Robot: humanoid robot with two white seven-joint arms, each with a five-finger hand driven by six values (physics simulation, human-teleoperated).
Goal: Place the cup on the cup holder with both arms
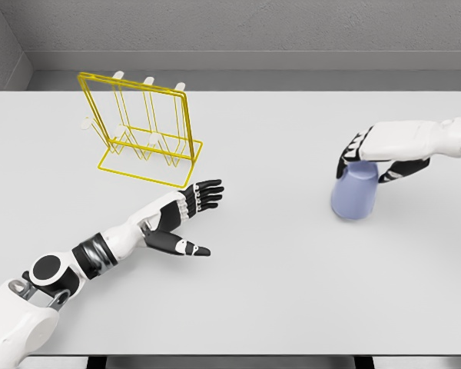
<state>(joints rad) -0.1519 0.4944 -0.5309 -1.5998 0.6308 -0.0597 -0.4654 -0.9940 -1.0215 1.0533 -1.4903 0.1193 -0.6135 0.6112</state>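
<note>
Fingers (352, 157) of right hand (376, 157) wrapped over cup (355, 194) top; left hand (186, 219) fingers spread, holding nothing, near rack (142, 131) on table (276, 292).

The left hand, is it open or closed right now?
Open: the left hand has its fingers spread, thumb apart, holding nothing, above the table.

Plain white table (292, 292), wide matte top, grey wall (253, 27) beyond its far edge, dark supports under its near edge
</note>
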